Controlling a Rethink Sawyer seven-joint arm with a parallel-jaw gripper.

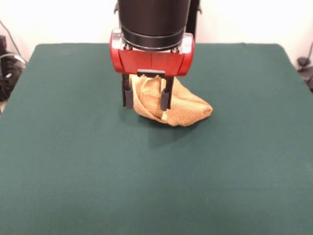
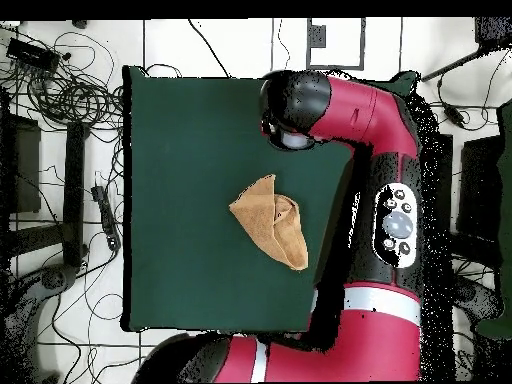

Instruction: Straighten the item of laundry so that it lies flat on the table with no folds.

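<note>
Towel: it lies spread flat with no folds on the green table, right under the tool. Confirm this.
Not quite. The towel is on the green table at the tool, but it is bunched and folded over itself, not flat. The front view shows the heap; the overhead view shows the overlapping layers.

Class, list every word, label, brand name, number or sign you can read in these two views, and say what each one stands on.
None can be read.
The towel, the table and the gripper show no lettering.
The panel on the arm has round buttons, but any markings there are too small to read.
</note>
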